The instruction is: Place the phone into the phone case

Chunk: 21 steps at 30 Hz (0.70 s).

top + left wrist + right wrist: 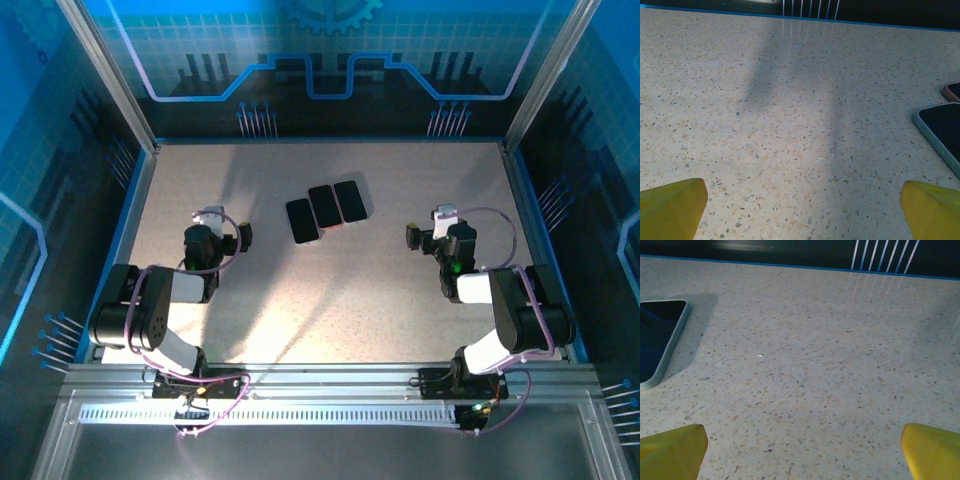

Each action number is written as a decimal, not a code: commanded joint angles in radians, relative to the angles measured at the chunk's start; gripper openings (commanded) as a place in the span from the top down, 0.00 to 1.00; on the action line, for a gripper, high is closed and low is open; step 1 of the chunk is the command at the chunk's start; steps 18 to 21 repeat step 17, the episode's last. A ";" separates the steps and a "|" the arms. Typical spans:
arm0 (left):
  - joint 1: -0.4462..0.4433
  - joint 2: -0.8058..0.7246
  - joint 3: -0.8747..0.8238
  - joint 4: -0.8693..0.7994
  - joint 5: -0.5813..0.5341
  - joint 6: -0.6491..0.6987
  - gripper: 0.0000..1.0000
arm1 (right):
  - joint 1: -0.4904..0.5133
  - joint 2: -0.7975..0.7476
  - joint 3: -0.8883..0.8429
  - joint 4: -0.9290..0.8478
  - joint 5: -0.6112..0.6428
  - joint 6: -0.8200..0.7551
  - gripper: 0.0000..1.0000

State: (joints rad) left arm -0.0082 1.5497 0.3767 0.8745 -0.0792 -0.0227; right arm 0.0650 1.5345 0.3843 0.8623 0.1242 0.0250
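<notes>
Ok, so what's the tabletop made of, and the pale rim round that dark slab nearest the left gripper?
Tabletop: looks like speckled stone or terrazzo-pattern laminate, smooth with a soft sheen, since faint reflections streak its far edge. Pale rim: probably matte silicone or soft plastic, mint coloured with a rounded corner and no glare. Dark face inside it: glossy, likely glass.

Bare tabletop [400,300] surrounds 3 flat phone-shaped slabs [322,206] lying side by side mid-table.
</notes>
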 commanded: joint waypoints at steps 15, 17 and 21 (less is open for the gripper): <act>0.009 0.002 0.010 0.043 0.025 0.023 0.01 | 0.005 0.006 0.001 0.051 0.031 -0.011 0.00; 0.008 0.002 0.009 0.043 0.025 0.023 0.01 | 0.005 0.005 0.001 0.052 0.031 -0.012 0.00; 0.008 0.002 0.009 0.043 0.025 0.023 0.01 | 0.005 0.005 0.001 0.052 0.031 -0.012 0.00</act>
